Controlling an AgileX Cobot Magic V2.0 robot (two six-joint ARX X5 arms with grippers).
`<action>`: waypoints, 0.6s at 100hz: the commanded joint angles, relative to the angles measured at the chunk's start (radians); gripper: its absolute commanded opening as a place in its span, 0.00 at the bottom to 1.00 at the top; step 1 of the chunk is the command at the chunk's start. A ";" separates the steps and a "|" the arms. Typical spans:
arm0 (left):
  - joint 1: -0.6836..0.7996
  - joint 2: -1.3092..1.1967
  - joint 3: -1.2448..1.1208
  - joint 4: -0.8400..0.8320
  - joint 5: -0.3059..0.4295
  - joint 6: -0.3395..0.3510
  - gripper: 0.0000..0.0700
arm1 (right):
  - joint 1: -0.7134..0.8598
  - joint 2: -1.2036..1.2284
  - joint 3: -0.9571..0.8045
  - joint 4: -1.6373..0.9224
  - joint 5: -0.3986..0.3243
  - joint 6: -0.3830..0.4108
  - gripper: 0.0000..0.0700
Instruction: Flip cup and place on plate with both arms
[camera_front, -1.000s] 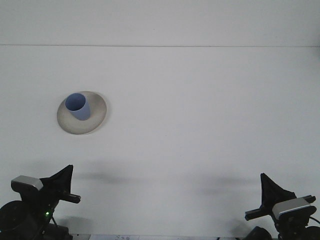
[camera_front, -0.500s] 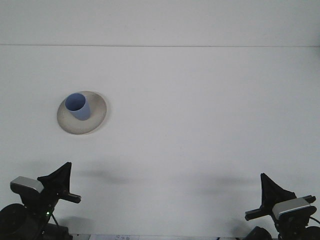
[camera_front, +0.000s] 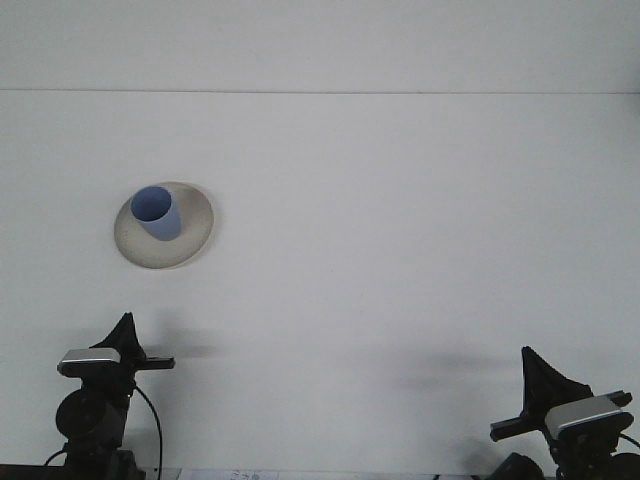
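In the front view, which is the only one we have, the change is at the left end effector: compared with half a second ago it has come down and turned, though its camera housing now sits higher in the picture and a little more to the right than before, while the right end effector has kept the same pose at the lower right edge. Both are almost fully closed, and only dark pointed shapes are seen. The blue cup stands on the plate, ahead of the left end effector and slightly to its right, well apart from it, and far to the left of the right one. Its open mouth seems to face up, though we are not fully sure. We judge that the placing is done and the left arm is going back to rest. On the counter, the cup and the plate we can read no brand, label or writing.
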 joint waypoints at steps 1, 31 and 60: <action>0.001 -0.003 -0.026 0.049 -0.004 0.014 0.02 | 0.007 -0.001 0.009 0.010 0.000 0.000 0.01; 0.001 -0.003 -0.029 0.031 -0.003 0.012 0.02 | 0.007 -0.001 0.009 0.010 0.000 -0.001 0.01; 0.001 -0.003 -0.029 0.031 -0.003 0.011 0.02 | 0.007 -0.001 0.009 0.010 0.000 0.000 0.01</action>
